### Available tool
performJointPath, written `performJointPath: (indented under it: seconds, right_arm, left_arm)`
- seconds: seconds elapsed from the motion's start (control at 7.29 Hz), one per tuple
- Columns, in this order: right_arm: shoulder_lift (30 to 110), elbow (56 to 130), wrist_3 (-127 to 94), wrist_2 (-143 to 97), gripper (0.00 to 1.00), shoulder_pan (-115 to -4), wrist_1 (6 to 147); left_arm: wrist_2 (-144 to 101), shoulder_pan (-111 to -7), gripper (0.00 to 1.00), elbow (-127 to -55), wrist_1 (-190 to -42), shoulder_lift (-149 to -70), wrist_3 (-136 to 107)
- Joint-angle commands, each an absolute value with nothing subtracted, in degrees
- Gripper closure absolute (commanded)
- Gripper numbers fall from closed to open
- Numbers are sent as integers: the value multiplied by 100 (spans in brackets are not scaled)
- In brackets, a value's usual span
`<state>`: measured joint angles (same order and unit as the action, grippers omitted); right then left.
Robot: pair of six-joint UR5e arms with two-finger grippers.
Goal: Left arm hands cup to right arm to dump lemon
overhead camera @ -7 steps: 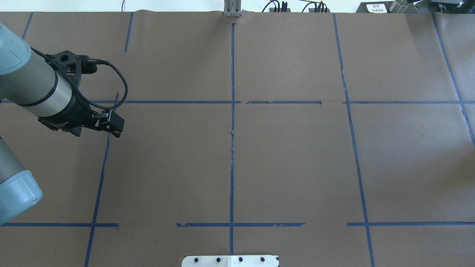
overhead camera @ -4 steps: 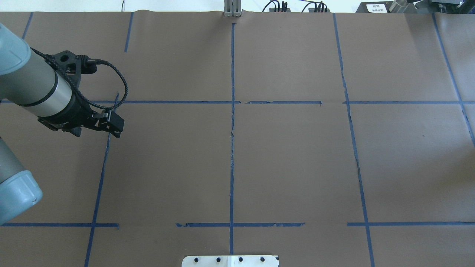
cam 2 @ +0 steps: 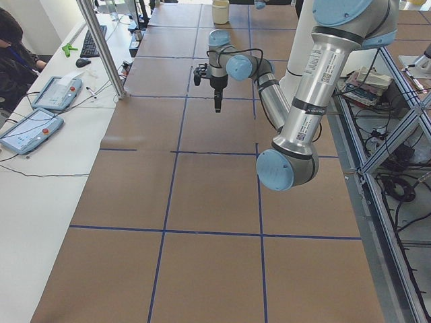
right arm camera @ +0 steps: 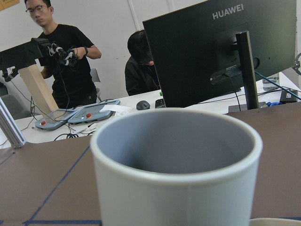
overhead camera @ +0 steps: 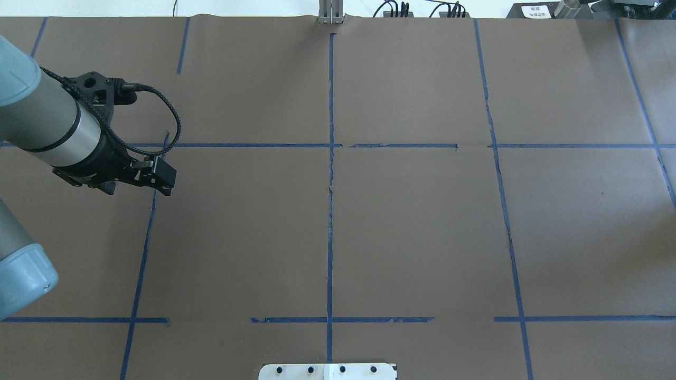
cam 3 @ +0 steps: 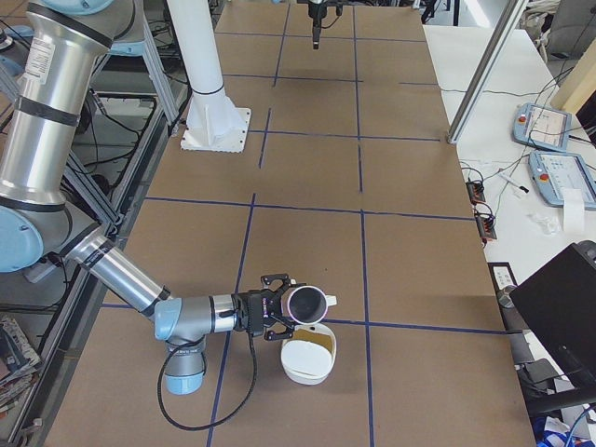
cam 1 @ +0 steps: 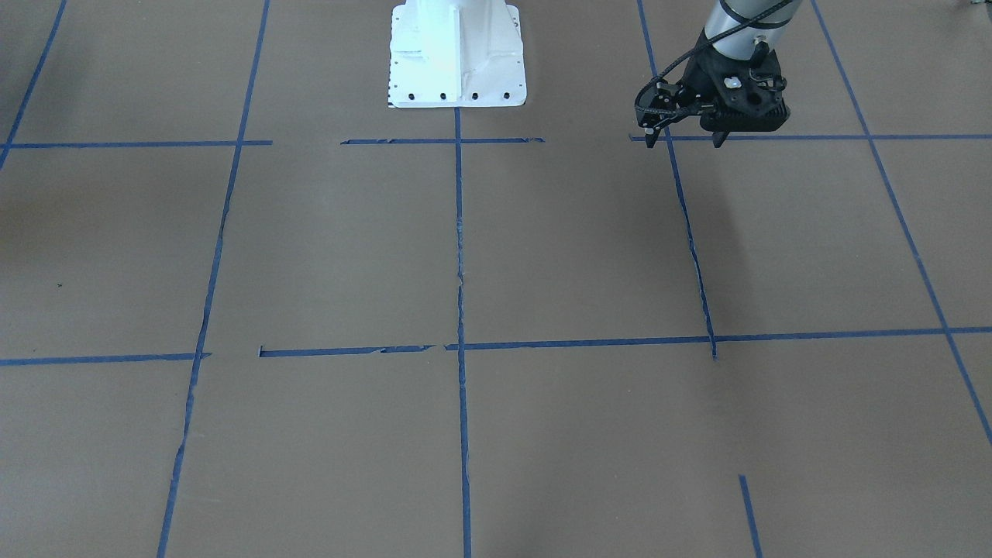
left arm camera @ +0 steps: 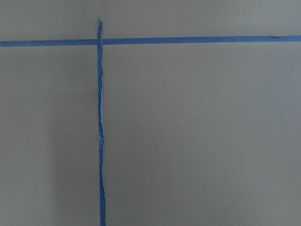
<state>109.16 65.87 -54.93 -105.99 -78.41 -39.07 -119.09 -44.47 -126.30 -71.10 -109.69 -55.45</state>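
The white cup [right arm camera: 176,165] fills the right wrist view; it stands upright and the grey inside that shows is empty. In the exterior right view the cup [cam 3: 303,303] sits at the tip of the near right arm, at my right gripper [cam 3: 282,309]. That gripper is closed on the cup. A white bowl [cam 3: 307,363] with something yellowish inside stands right beside the cup. My left gripper [overhead camera: 158,182] hangs empty over bare table at the far left, pointing down. Its fingers stand apart in the front-facing view [cam 1: 684,142]. No lemon shows clearly.
Brown paper with a blue tape grid [overhead camera: 330,211] covers the table. The white robot base [cam 1: 457,54] stands at mid-edge. A monitor [right arm camera: 221,47] and two people [right arm camera: 66,61] are beyond the table's right end. Teach pendants [cam 2: 30,128] lie on the side desk.
The left arm's upper links have drifted slightly to the left. Its gripper stays in the same place over the tape line.
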Motion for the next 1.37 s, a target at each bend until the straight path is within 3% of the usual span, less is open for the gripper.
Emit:
performJointPath:
  seconds: [0.0, 0.69, 1.23]
  right_arm:
    - [11021, 7685, -5186, -11091, 100, -8120, -2809]
    - [9846, 7849, -4843, -11118, 100, -6964, -1716]
    - [8389, 7884, -4650, -10665, 100, -5901, -313]
  left_arm:
    - [-11909, -4447, 0, -12630, -7110, -10969, -5555]
    - [-11883, -4360, 0, -12604, -7128, -10986, -5502]
    - [-11900, -4096, 0, -12595, -7128, -11364, -5528]
